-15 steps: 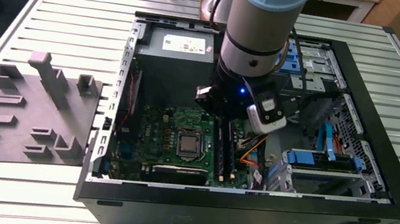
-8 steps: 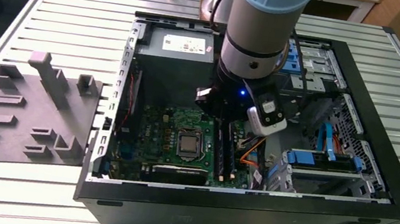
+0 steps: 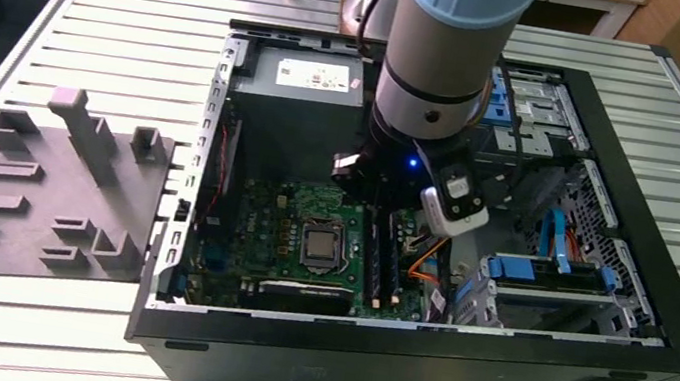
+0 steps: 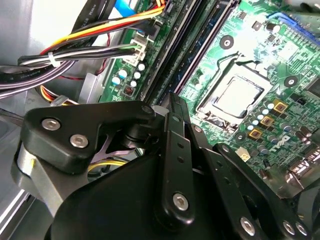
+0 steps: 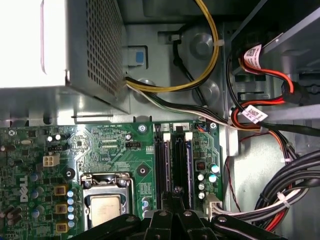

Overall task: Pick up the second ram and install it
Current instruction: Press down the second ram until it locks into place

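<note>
My gripper (image 5: 175, 192) is low inside the open computer case (image 3: 640, 347), over the memory slots beside the square silver chip (image 5: 105, 207). Its black fingers are drawn together, and their tips (image 4: 170, 100) rest at one end of a long dark stick, the second ram (image 5: 176, 160), which stands in a slot on the green motherboard (image 5: 100, 150). The tips are shut and do not pinch the stick's edge. In the exterior view the arm's wrist (image 3: 410, 176) covers the gripper, and dark sticks (image 3: 381, 257) show in the slots below it.
A grey plastic tray (image 3: 43, 197) with raised blocks lies on the slatted table at the exterior view's left. Bundles of coloured cables (image 5: 270, 200) crowd the space beside the slots. The power supply box (image 5: 75, 50) and blue drive brackets (image 3: 544, 272) stand close around.
</note>
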Robot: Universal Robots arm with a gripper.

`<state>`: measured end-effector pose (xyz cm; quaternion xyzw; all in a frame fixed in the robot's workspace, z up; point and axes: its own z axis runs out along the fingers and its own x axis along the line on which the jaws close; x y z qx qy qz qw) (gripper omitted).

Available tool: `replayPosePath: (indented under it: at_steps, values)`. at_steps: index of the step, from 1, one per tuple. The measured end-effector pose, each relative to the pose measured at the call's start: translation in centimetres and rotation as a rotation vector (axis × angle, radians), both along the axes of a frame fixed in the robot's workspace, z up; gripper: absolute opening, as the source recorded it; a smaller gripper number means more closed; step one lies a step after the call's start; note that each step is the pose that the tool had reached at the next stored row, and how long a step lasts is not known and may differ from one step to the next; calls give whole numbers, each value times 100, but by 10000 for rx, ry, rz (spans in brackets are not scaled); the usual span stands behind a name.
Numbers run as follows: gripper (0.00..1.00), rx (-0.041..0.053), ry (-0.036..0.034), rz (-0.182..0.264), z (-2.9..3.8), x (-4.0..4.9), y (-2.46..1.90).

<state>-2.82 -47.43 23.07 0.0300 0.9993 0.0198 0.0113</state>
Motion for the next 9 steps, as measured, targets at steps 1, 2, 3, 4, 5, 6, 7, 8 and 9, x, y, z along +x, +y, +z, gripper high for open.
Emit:
replayPosePath:
  at_steps: [1,2,3,4,5,6,7,8,9]
  values:
    - [11,0,0,1,0,0,-7]
    - [11,0,0,0,0,0,-14]
    - [11,0,0,0,0,0,-21]
    - [11,0,0,0,0,0,-29]
    - [11,1,0,0,0,0,-36]
    - [11,1,0,0,0,0,-42]
    - [11,0,0,0,0,0,-49]
    - [11,1,0,0,0,0,-55]
    - [11,1,0,0,0,0,-63]
